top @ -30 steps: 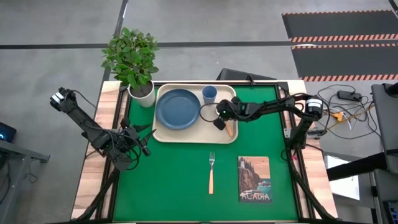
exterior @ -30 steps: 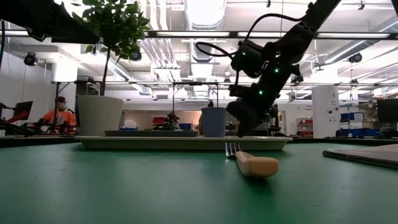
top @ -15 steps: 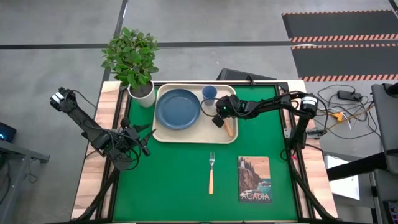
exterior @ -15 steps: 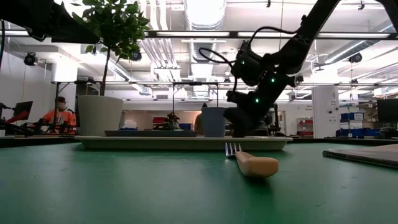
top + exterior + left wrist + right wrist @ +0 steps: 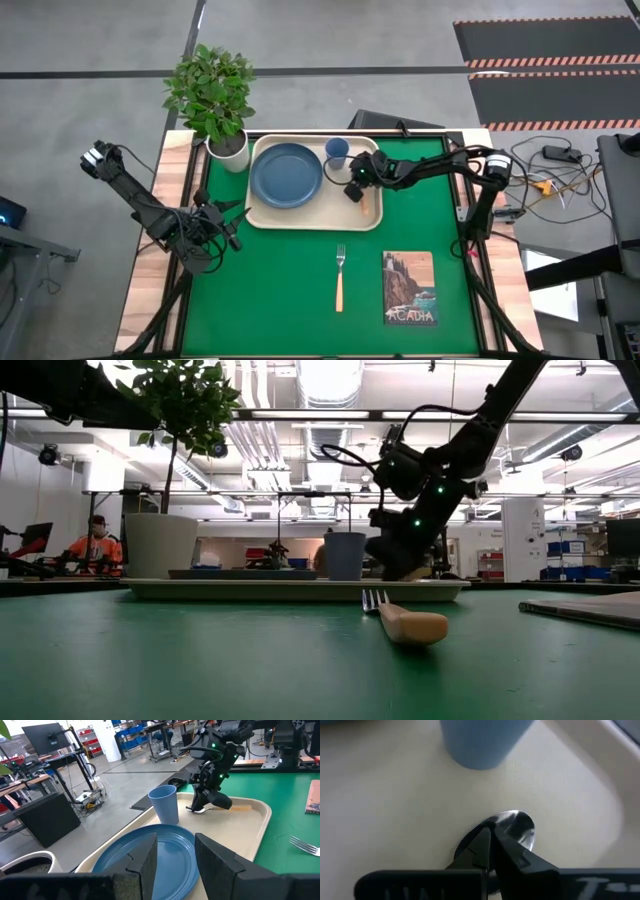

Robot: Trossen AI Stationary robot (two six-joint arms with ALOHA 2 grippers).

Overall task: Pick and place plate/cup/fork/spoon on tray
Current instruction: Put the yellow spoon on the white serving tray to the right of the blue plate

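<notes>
The cream tray (image 5: pixel 310 216) sits at the table's far middle. On it stand the dark blue plate (image 5: pixel 287 176) and the light-blue cup (image 5: pixel 337 151). My right gripper (image 5: pixel 352 190) is low over the tray, just near of the cup, shut on the spoon (image 5: pixel 239 808). The spoon's bowl (image 5: pixel 520 830) shows beyond the fingertips. The fork (image 5: pixel 340 276) lies flat on the green mat, near of the tray. My left gripper (image 5: pixel 230 218) waits open by the tray's near left corner, and its wrist view looks over the plate (image 5: pixel 145 855). My right gripper pinches the spoon between its two fingers just behind the bowl (image 5: pixel 512 826); the fingers themselves hide the exact spot. They slant down from the table's right. The wooden handle (image 5: pixel 367 204) sticks out toward the near edge, low over the tray floor, and the bowl (image 5: pixel 196 810) seems to rest on it.
A potted plant (image 5: pixel 212 95) stands at the far left corner beside the tray. A picture card (image 5: pixel 408 288) lies on the mat at the near right, beside the fork. Open green mat (image 5: pixel 270 290) stretches along the near left.
My right gripper, still shut on the spoon, has sunk toward the tray floor and crept a little toward the cup. The spoon has gone down with it, its handle still pointing toward the near edge.
</notes>
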